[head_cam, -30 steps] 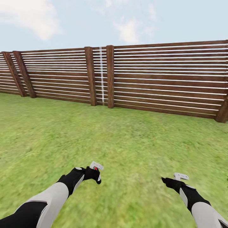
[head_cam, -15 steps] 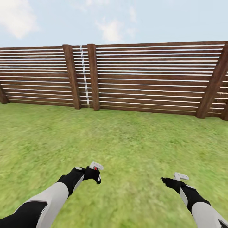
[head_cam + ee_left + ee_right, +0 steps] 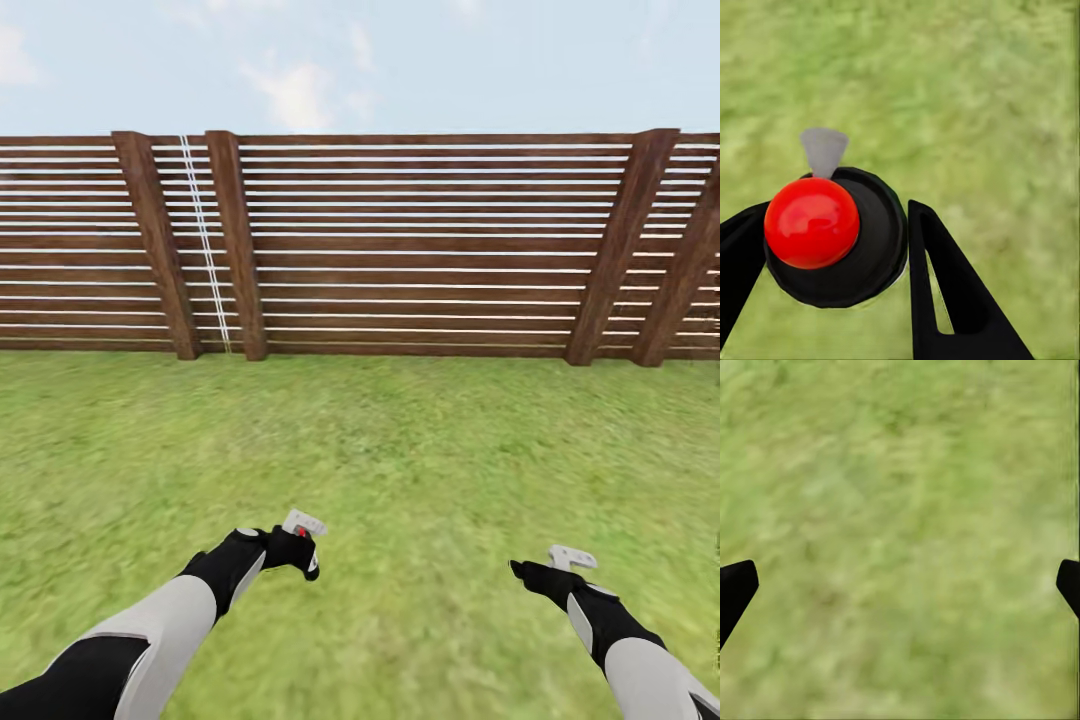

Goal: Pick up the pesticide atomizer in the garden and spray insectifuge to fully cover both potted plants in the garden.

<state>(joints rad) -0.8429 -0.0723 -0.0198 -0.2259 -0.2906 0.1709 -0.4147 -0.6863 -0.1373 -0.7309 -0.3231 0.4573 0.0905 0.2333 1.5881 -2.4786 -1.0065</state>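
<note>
Left wrist view has the pesticide atomizer (image 3: 832,236) clamped between the left gripper's (image 3: 832,255) dark fingers (image 3: 952,292) — its black head and red dot face the camera, lawn (image 3: 967,97) beneath. Head view: both arms reach over grass toward a brown slatted fence (image 3: 420,250); the right gripper (image 3: 900,585) hangs spread wide, empty.

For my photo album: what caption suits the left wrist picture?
Left end effector shut on the spray bottle, red dot facing the camera, lawn beyond.
</note>
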